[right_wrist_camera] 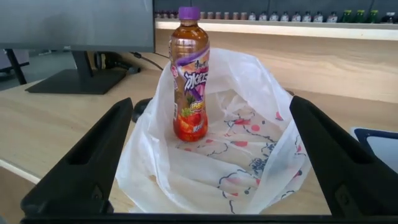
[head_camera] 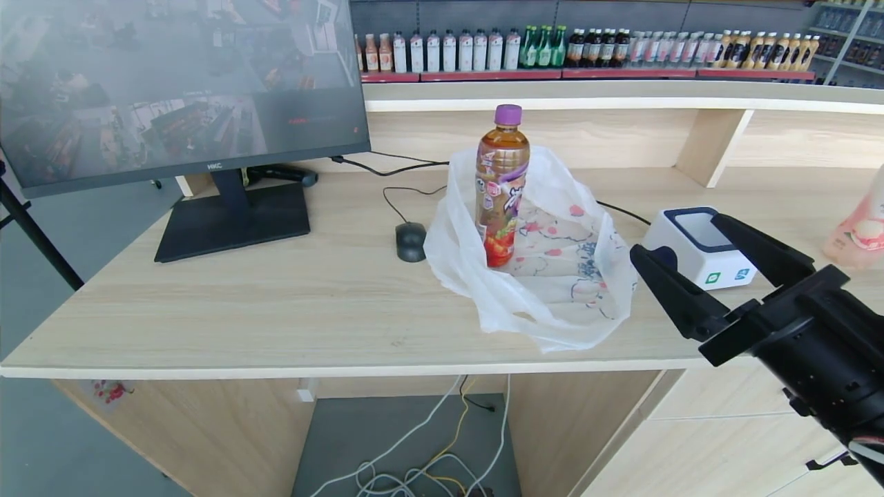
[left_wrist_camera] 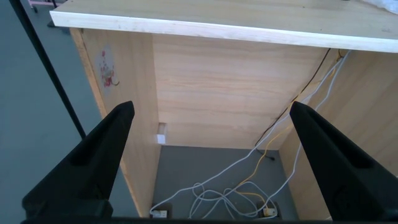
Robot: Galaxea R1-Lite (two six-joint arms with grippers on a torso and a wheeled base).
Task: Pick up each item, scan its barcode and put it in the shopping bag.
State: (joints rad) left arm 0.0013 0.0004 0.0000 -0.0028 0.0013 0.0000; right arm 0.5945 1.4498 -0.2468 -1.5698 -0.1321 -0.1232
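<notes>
A light wooden checkout counter (head_camera: 276,310) runs across a shop, with a shelf of bottled drinks (head_camera: 587,48) along the wall behind it. The left gripper (left_wrist_camera: 212,106) hangs low in front of the counter's near edge, below the top, with its claw released and nothing between the fingers; it faces the kneehole and its loose cables (left_wrist_camera: 236,186). A monitor (head_camera: 173,76) stands at the far left corner. A mouse (head_camera: 411,241) lies near the middle, just beside the shopping bag (head_camera: 573,276). The bottle (head_camera: 502,186) with the purple cap stands upright inside the bag, at its left side. To the right sits the scanner (head_camera: 697,255), its window facing up. The right gripper (head_camera: 677,236) hovers by the near edge between bag and scanner, claw spread wide and empty. A pink bottle (head_camera: 860,228) waits toward the right end of the surface, apparently the next item. The main risk is the tall bottle: the limp bag gives it no support, so a brush or a tug on the plastic would likely topple it. A swing toward the pink bottle could also clip the scanner. The bag's skirt reaches close to the near edge, whereas the near left of the surface offers the widest open room.
</notes>
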